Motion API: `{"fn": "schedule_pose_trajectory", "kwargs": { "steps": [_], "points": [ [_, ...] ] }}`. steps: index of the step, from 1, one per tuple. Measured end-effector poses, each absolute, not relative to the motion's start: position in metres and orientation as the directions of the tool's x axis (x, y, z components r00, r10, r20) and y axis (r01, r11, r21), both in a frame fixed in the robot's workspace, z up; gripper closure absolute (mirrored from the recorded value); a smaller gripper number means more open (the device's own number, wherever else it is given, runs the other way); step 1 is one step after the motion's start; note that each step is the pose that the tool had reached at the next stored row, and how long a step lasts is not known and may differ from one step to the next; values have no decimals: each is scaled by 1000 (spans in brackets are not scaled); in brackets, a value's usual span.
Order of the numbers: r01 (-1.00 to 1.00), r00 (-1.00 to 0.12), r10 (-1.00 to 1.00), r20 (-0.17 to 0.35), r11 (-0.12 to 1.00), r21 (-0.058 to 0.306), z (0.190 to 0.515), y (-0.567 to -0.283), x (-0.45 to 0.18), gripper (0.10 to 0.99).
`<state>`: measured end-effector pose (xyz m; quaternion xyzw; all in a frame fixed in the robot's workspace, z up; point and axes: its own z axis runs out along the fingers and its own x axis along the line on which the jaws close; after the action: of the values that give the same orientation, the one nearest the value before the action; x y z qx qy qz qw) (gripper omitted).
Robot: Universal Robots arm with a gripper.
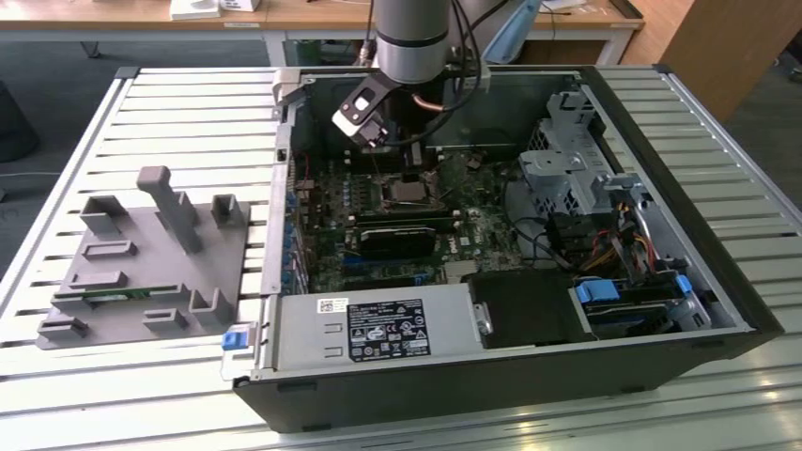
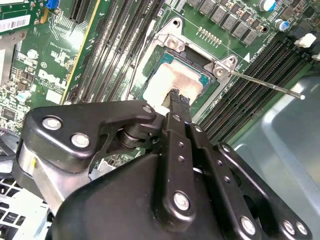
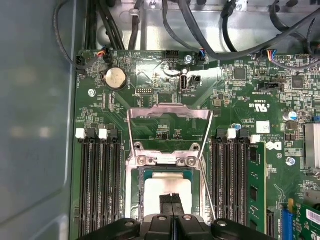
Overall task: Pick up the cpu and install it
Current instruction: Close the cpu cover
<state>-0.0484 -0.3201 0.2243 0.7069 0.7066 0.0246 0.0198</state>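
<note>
The cpu [image 2: 167, 80] lies flat inside the open socket on the motherboard, its pale, smeared metal top showing in both wrist views [image 3: 155, 192]. My gripper [image 2: 178, 98] hangs right over it with its two black fingers pressed together, tips at or just above the chip's top [image 3: 171, 200]; nothing is held between them. The socket's metal bracket [image 3: 168, 112] is swung up and back, and its thin lever [image 2: 265, 85] sticks out to the side. In the exterior view the gripper [image 1: 404, 167] reaches down into the computer case over the socket [image 1: 408, 193].
Black memory slots [image 3: 95, 185] flank the socket, and a green memory stick [image 3: 256, 185] stands in one. The case walls, a drive cage [image 1: 564, 160], cables [image 1: 614, 249] and the power supply [image 1: 376, 329] crowd the board. A grey tray [image 1: 138, 254] sits outside on the exterior view's left.
</note>
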Motion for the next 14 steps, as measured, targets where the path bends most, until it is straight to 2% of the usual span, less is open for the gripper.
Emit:
{"fn": "schedule_pose_trajectory", "kwargs": {
  "steps": [14],
  "points": [
    [998,0,1000,5,-1,63,232,-320,-48,980]
  ]
}}
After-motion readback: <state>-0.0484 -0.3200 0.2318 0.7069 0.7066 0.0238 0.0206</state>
